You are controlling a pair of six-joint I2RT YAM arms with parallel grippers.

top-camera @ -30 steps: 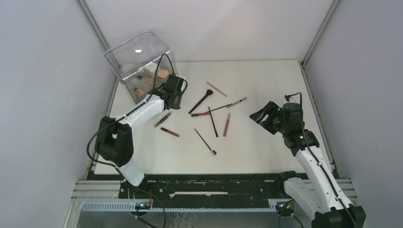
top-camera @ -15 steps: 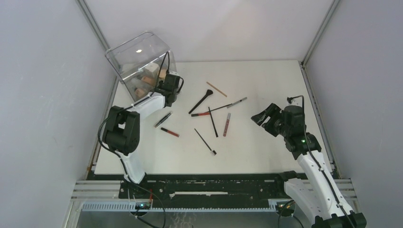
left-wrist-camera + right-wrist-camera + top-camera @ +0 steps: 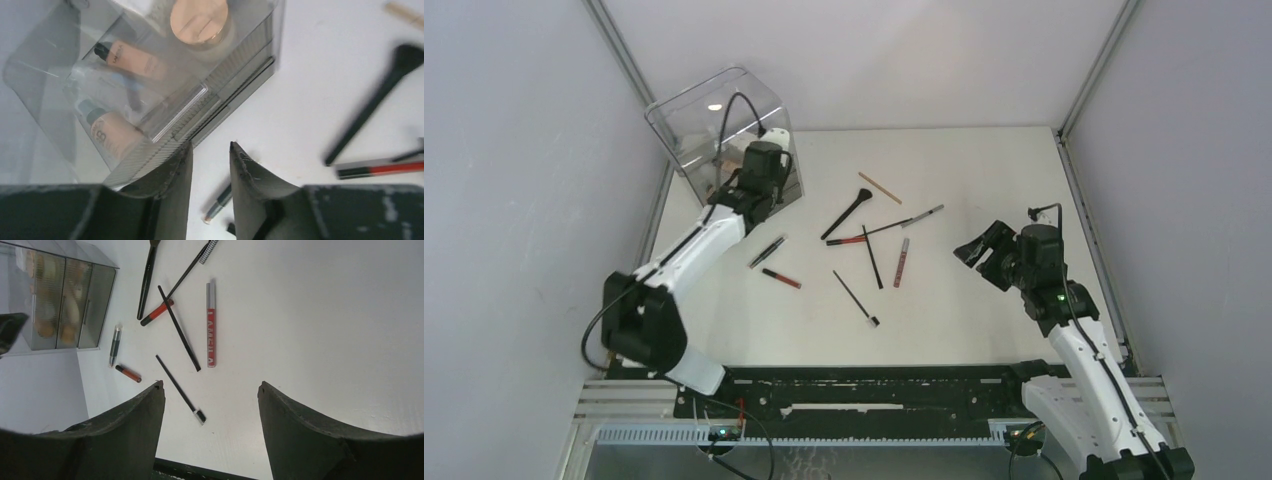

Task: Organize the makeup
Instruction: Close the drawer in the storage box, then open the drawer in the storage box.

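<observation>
Between the fingers of the left gripper (image 3: pixel 210 150) we see only a narrow strip of white table (image 3: pixel 300 75); the jaws stand a little apart and hold nothing; just below that gap lies a slim dark pencil (image 3: pixel 220 201); just beyond the fingertips stands the clear drawer box (image 3: pixel 165 130), and through its walls we make out beige bottles (image 3: pixel 132 56) lying on their sides and a round tan compact (image 3: pixel 199 21); further right a black brush (image 3: pixel 372 100) and a red-tipped pencil (image 3: pixel 382 167) lie on the table. At the right gripper (image 3: pixel 210 390) the jaws are spread wide and empty, above the table; past them we find a red lip tube (image 3: pixel 211 325) just beside a thin black liner brush (image 3: pixel 179 327), then a spoolie wand (image 3: pixel 178 387) and a short red tube (image 3: pixel 128 373); from above, we see this loose makeup scattered mid-table between the two arms, apart from the right gripper.
</observation>
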